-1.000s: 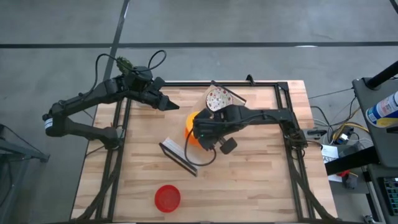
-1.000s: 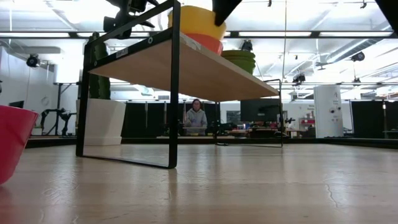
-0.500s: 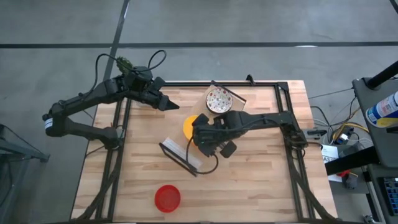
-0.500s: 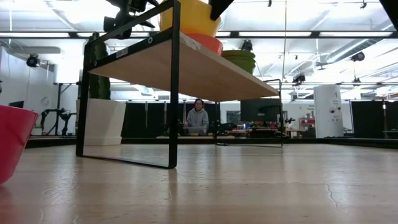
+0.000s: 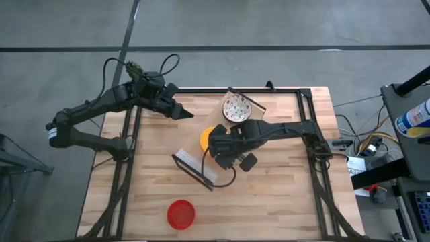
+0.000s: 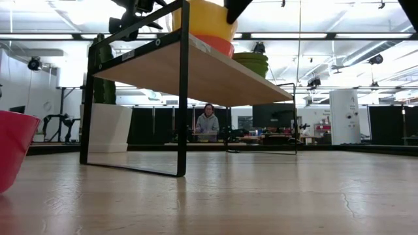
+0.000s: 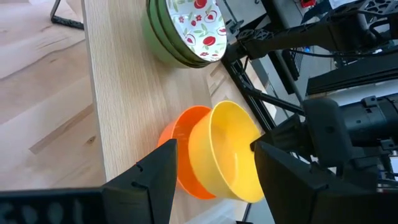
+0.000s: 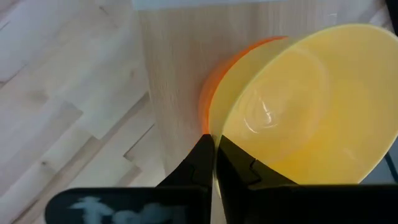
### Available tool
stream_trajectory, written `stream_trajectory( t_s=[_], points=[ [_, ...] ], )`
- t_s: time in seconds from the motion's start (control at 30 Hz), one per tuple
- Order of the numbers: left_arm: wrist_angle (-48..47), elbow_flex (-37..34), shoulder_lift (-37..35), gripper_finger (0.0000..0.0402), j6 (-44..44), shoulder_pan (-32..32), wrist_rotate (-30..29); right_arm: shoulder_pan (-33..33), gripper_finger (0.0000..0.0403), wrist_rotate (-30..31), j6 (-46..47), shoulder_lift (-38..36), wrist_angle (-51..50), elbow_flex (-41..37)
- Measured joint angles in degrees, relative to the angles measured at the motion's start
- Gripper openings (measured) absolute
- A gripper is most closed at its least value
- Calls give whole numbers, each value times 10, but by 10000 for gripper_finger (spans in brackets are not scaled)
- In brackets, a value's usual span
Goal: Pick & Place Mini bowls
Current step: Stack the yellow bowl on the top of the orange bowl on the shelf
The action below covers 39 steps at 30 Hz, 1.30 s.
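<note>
On a raised wooden shelf (image 6: 196, 72), the yellow mini bowl (image 8: 292, 106) sits tilted in the orange one (image 8: 230, 68). My right gripper (image 8: 212, 158) is shut on the yellow bowl (image 5: 208, 136). A white bowl with a red-patterned inside (image 5: 236, 107) lies in stacked green bowls (image 7: 163, 50) farther back on the shelf. The red bowl (image 5: 181, 213) stands on its base near the table's near edge. My left gripper (image 7: 214, 168) is open, higher than the shelf at its left (image 5: 183, 114), apart from the bowls. My right gripper pinches the yellow bowl's rim (image 8: 219, 124), one finger (image 8: 198, 163) outside the wall and the other (image 8: 239, 163) inside. It comes from above (image 6: 234, 8). The bowl is tilted, its underside resting in the orange bowl (image 6: 219, 44).
A white angular pot (image 6: 108, 127) with a green cactus stands behind the shelf's black frame (image 6: 183, 91). A person (image 6: 208, 123) shows in the room beyond the table. Bare wood lies around the red bowl (image 6: 13, 153).
My right gripper has shifted a little toward the table's left and near edges with the yellow bowl. The bowl still sits in the orange one on the shelf.
</note>
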Motion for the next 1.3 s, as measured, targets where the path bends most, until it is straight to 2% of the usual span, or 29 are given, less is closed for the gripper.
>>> stream_trajectory(
  t_s=[0.2, 0.47, 0.8, 0.93, 1.17, 1.3],
  points=[
    [0, 0, 0, 204, 0, 0, 0, 0, 8, 21, 9, 0, 4, -4],
    [0, 0, 0, 204, 7, 0, 0, -1, 15, 10, 38, 0, 16, -4],
    [0, 0, 0, 204, 7, 0, -1, -2, 99, 10, 91, -1, 19, -3],
    [0, 0, 0, 204, 7, 0, 0, -2, 118, 10, 115, -9, 21, 7],
    [0, 0, 0, 204, 7, 0, -1, -2, 118, 18, 165, -24, 43, 10],
    [0, 0, 0, 204, 7, 0, -1, -2, 107, 20, 162, -20, 47, 9]
  ],
)
